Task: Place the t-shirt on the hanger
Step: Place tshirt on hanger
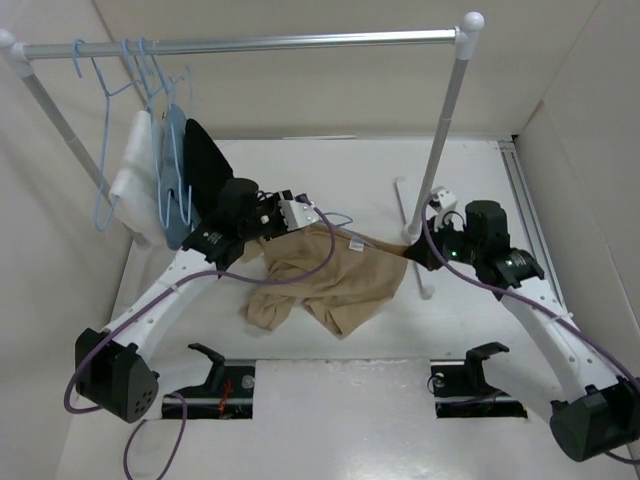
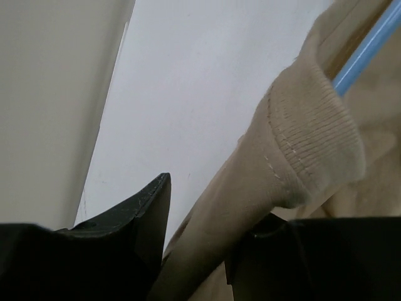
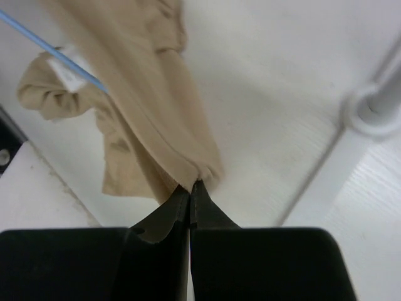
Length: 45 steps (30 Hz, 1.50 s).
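Hanger-threading step, by the look of it. The tan t-shirt (image 1: 330,275) lies crumpled on the white surface (image 1: 340,170) between your arms. Your left jaws grip its ribbed collar, just beside where the blue hanger (image 2: 363,56) wire goes in. Your right jaws are closed, pinching a shirt edge. Next, probably ease the hanger's shoulder deeper inside the neck.
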Motion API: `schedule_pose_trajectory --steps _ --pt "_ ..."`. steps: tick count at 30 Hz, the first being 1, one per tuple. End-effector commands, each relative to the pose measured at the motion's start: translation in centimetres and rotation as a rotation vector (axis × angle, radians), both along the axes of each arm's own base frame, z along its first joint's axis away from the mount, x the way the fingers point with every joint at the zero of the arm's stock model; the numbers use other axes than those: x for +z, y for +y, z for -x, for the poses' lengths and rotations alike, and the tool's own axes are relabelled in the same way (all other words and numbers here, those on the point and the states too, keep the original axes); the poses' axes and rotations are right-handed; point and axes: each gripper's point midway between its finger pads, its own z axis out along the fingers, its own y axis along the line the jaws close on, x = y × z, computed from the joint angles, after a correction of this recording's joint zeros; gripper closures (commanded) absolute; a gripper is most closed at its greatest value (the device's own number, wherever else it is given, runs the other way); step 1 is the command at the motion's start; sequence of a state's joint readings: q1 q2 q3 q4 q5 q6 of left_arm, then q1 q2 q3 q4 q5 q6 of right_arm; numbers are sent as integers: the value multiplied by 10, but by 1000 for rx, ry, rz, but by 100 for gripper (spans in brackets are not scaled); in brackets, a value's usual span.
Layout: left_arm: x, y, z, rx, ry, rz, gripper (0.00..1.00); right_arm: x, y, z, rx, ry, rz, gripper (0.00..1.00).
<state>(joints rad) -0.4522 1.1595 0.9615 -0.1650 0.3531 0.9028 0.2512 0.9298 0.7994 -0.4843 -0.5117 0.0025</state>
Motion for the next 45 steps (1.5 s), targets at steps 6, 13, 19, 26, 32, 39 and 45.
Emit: schedule_pose_trajectory --steps 6,13,19,26,32,39,45 --pt "71 -50 22 -134 16 302 100 98 87 0 274 -293 -113 100" --pt "75 -51 32 -162 94 410 100 118 55 -14 162 -369 60 39" --pt "78 -56 36 -189 130 474 100 154 45 -10 178 -499 116 24" --pt "94 -62 41 -230 141 548 100 148 76 -16 306 -563 103 20" --pt "99 -58 37 -206 139 591 100 131 110 -25 395 -548 84 29" --pt "99 -49 37 -186 144 598 100 129 105 -36 302 -561 72 100" --pt "89 -23 6 -21 78 564 100 156 64 -9 192 -660 81 100"
